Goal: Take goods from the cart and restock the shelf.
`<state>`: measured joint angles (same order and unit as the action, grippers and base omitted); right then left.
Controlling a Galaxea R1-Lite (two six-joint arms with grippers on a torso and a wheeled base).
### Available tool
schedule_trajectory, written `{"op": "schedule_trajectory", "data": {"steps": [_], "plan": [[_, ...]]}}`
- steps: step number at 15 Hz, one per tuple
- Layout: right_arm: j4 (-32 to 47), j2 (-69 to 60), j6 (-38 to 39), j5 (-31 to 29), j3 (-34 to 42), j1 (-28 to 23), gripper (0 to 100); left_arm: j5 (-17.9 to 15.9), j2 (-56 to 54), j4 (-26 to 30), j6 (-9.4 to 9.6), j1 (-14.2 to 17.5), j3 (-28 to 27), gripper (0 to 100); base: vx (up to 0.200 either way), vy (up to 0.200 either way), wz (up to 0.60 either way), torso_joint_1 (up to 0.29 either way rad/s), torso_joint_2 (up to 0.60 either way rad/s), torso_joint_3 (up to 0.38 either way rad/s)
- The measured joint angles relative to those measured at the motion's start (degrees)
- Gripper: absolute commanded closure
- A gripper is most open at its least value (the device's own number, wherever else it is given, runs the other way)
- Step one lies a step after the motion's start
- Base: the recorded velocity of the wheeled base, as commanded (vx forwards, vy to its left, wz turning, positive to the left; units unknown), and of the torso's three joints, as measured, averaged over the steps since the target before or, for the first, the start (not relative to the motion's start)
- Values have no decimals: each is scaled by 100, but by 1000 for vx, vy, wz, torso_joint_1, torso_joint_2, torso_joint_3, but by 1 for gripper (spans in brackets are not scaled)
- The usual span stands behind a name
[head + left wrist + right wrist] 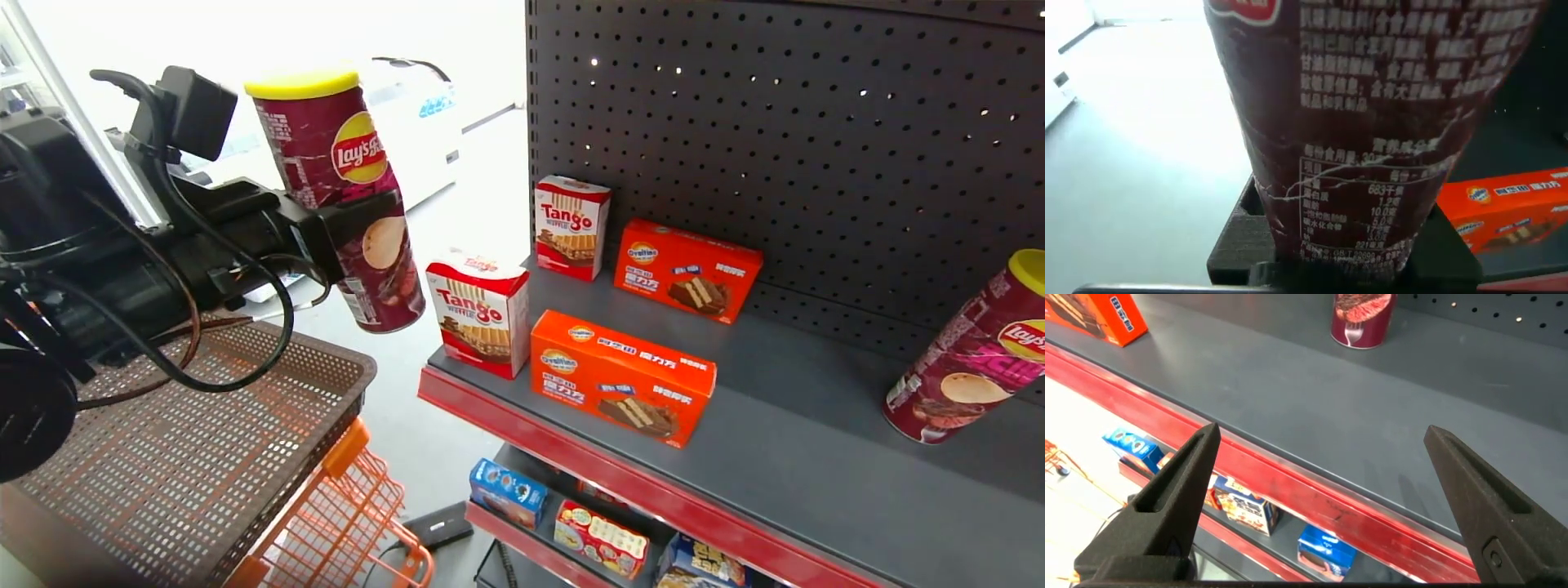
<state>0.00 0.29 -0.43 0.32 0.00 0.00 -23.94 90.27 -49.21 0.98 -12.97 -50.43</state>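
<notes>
Two orange boxes (620, 376) and two wafer boxes (478, 318) crowd the shelf's (800, 457) left end; free grey board lies centre-right. Upper left, the left gripper (359, 216) clamps the chips can (326, 147) beyond the shelf's red edge (620, 480); the right gripper (1323, 434) gapes wide, holding nothing.

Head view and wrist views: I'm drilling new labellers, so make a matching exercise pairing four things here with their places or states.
Things:
1 left can
2 right can
3 right gripper
4 basket

Places or states:
A sits on the cart
B open, above the shelf front
C held in the air
D stands on the shelf

Pairs: 1-C, 2-D, 3-B, 4-A
</notes>
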Motion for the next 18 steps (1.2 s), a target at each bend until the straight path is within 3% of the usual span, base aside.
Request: {"op": "schedule_trajectory", "data": {"steps": [2, 5, 7, 14, 18], "plan": [[0, 0, 0, 1, 0, 0, 0, -17, -124, 334, -13, -69, -11, 100, 0, 0, 0, 0, 0, 0], [0, 0, 0, 0, 0, 0, 0, -90, -603, 1451, -88, -218, -34, 100, 0, 0, 0, 0, 0, 0], [0, 0, 0, 0, 0, 0, 0, -154, -959, 1897, -98, -257, -45, 100, 0, 0, 0, 0, 0, 0], [0, 0, 0, 0, 0, 0, 0, -564, -1237, 1657, -79, -590, 107, 100, 0, 0, 0, 0, 0, 0], [0, 0, 0, 17, 0, 0, 0, -630, -1265, 1610, -93, -990, 256, 100, 0, 0, 0, 0, 0, 0]]}}
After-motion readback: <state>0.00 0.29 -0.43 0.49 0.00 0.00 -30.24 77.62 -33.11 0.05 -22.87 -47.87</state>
